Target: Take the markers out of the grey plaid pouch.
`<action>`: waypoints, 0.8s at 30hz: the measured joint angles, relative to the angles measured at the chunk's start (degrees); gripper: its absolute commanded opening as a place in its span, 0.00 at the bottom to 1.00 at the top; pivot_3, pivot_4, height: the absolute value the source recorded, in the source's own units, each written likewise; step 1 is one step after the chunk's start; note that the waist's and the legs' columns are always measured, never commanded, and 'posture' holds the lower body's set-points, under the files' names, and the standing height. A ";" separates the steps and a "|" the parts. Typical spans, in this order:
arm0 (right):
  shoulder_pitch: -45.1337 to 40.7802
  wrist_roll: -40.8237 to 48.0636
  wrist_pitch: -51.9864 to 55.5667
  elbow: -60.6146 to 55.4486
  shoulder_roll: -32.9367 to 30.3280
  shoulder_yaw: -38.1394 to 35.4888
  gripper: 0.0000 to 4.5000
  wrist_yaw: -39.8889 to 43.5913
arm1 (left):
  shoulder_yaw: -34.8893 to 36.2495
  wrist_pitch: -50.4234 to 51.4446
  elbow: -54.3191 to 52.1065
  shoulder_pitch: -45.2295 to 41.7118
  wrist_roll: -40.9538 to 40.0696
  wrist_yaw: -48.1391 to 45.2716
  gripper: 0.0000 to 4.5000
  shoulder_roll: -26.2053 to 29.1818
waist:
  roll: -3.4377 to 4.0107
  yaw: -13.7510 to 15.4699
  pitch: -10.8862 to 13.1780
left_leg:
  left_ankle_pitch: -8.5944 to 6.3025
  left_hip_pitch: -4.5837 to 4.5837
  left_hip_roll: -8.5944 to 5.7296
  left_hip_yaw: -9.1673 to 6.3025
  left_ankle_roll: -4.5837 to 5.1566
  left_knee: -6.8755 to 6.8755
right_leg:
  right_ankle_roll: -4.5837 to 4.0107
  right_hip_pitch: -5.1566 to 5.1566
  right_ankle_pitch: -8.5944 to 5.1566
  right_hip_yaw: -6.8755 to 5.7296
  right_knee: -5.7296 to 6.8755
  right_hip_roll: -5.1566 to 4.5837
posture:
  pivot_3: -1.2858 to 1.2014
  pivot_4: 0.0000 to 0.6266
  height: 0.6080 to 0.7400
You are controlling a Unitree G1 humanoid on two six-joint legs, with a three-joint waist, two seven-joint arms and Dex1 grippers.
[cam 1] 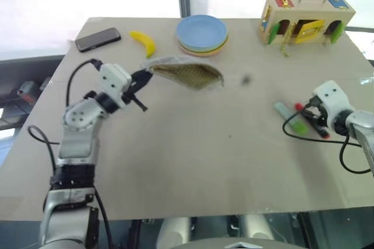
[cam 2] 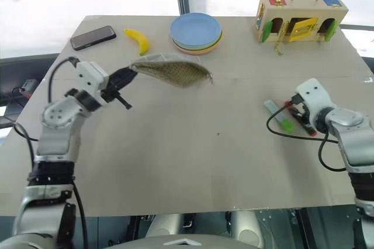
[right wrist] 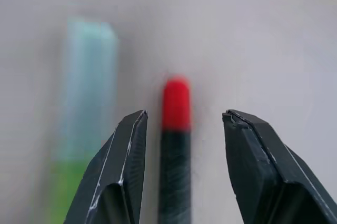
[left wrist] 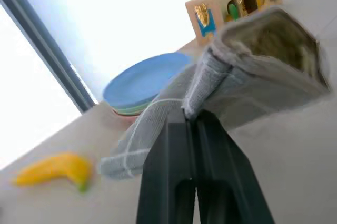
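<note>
Both markers, the light green stick [right wrist: 84, 103] and the red dark-ended one [right wrist: 175, 145], lie on the surface; your right jaws [right wrist: 181, 129] stand apart around the red. Your left jaws [left wrist: 190, 129] pinch the grey plaid fabric pouch [left wrist: 253, 71] aloft; it looks empty.

Pouch [cam 1: 187, 75] hangs over table [cam 1: 193, 161] centre-left, pinched at one end by left gripper [cam 1: 142, 77]. Both markers [cam 1: 301, 119] lie side by side at table's right, right gripper [right wrist: 181, 145] straddling one. Phone [cam 1: 97, 40], banana [cam 1: 144, 42], plates [cam 1: 202, 34], box [cam 1: 305, 18] line the far edge, left to right.
</note>
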 measured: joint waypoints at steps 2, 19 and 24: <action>0.68 1.03 1.80 -4.93 0.65 -0.51 0.57 -0.05 | -0.98 -3.97 4.83 -1.20 2.46 -0.99 0.07 0.50 | -0.01 0.05 -0.01 | 0.00 -0.01 -0.03 0.04 0.01 0.00 | 0.00 0.01 0.00 0.02 -0.04 -0.05 | 0.52 0.24 1.00; 28.75 10.93 -3.97 -27.58 7.69 -3.71 0.96 3.77 | 1.08 9.54 -3.26 18.51 -9.36 -11.63 0.69 3.87 | -0.09 -1.11 -0.02 | -0.09 0.00 0.16 0.07 0.00 0.09 | 0.01 -0.01 -0.01 -0.01 0.03 -0.38 | 0.52 0.24 1.00; 43.96 10.48 -13.29 -28.64 9.44 -14.15 0.96 6.01 | 8.46 23.46 -23.87 35.90 -18.44 -9.53 0.69 5.91 | -0.04 -0.97 -0.05 | -0.23 0.21 0.17 0.02 -0.23 0.24 | -0.01 0.25 -0.30 -0.21 0.03 -0.75 | 0.52 0.24 1.00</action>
